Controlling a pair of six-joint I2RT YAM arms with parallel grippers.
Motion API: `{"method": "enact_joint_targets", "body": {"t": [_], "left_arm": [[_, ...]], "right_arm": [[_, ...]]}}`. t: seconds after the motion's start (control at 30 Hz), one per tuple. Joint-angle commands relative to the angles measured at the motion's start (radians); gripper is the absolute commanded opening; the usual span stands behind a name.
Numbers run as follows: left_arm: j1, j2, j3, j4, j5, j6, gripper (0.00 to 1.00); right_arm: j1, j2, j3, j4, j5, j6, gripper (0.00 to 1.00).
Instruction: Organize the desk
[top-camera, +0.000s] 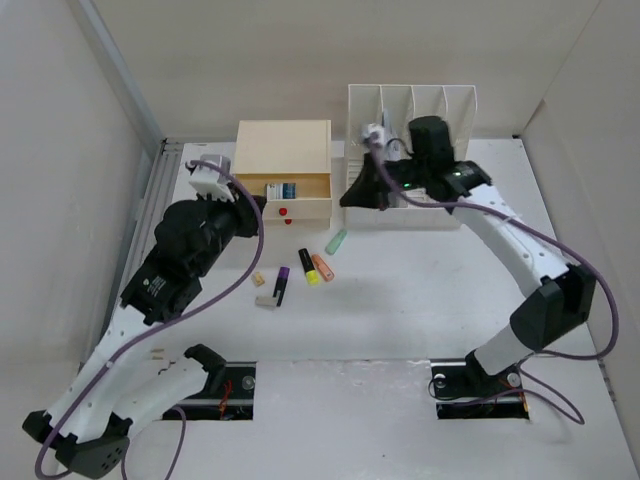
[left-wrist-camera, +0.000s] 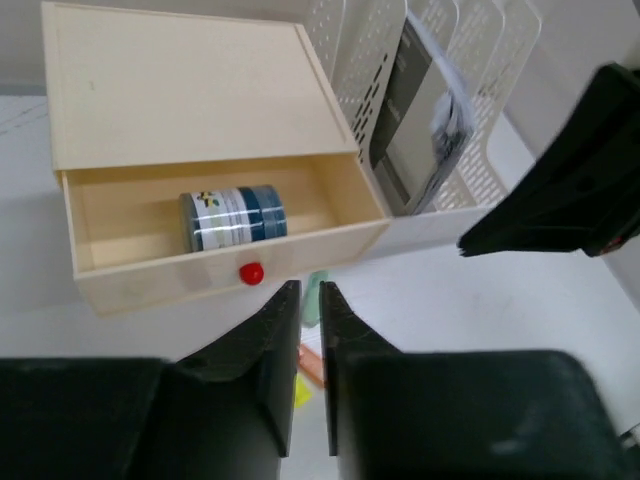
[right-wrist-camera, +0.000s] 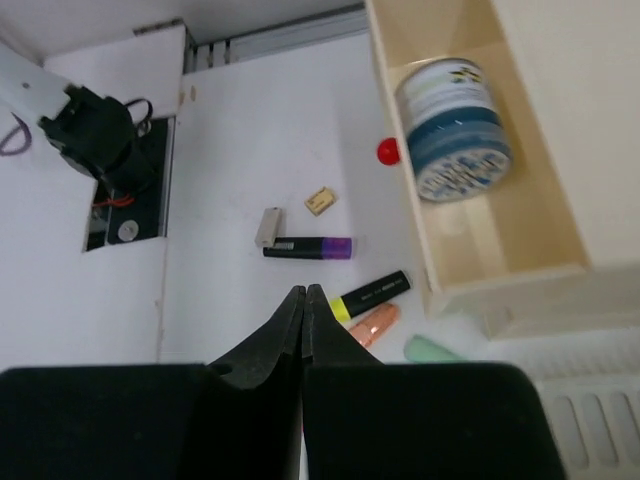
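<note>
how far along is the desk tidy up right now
Done: a blue-and-white cylinder sits in the open drawer, a dark item in the file rack. In hand: nothing; left gripper and right gripper are empty. Left: four highlighters and two small pieces lie loose on the desk.

In the overhead view the right arm (top-camera: 436, 160) covers the lower middle of the file rack (top-camera: 460, 105), and we cannot make out the pale thing (top-camera: 378, 135) in its left slot. In the left wrist view the fingers (left-wrist-camera: 282, 350) of the left gripper (left-wrist-camera: 309, 290) hide most of the black and yellow marker (left-wrist-camera: 312, 302), and the label on the can (left-wrist-camera: 232, 218) is too blurred to read. In the right wrist view the drawer box (right-wrist-camera: 570, 110) runs off the right edge, and the tan piece (right-wrist-camera: 320, 200) is too small to tell.
</note>
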Motion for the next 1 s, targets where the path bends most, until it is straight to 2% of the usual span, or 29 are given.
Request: {"method": "enact_joint_targets", "body": {"t": [0.0, 0.03, 0.1, 0.13, 0.2, 0.3, 0.47, 0.8, 0.97], "left_arm": [[-0.001, -0.109, -0.119, 0.148, 0.07, 0.049, 0.13], [-0.001, -0.143, -0.142, 0.167, 0.07, 0.066, 0.28], [-0.001, -0.208, -0.204, 0.187, 0.027, 0.057, 0.69], [-0.001, -0.26, -0.219, 0.199, 0.016, 0.057, 0.9], [-0.001, -0.297, -0.261, 0.208, -0.01, 0.067, 1.0], [-0.001, -0.332, -0.296, 0.218, -0.041, 0.067, 1.0], [-0.001, -0.357, -0.359, 0.268, -0.038, 0.107, 1.0], [-0.001, -0.414, -0.371, 0.259, -0.016, 0.118, 1.0], [-0.001, -0.464, -0.38, 0.248, -0.027, 0.1, 1.0]], "right_arm": [[0.206, 0.059, 0.086, -0.086, 0.288, -0.16, 0.0], [0.245, 0.07, 0.086, -0.06, 0.364, -0.172, 0.0], [0.307, 0.096, 0.086, -0.033, 0.539, -0.208, 0.0], [0.342, 0.105, 0.077, -0.004, 0.579, -0.217, 0.0], [0.362, 0.143, 0.092, -0.003, 0.625, -0.217, 0.0], [0.394, 0.182, 0.112, 0.029, 0.729, -0.217, 0.0], [0.459, 0.237, 0.087, 0.179, 1.028, -0.208, 0.0], [0.477, 0.395, 0.184, 0.345, 1.328, -0.198, 0.0], [0.477, 0.441, 0.244, 0.377, 1.409, -0.198, 0.0]]}}
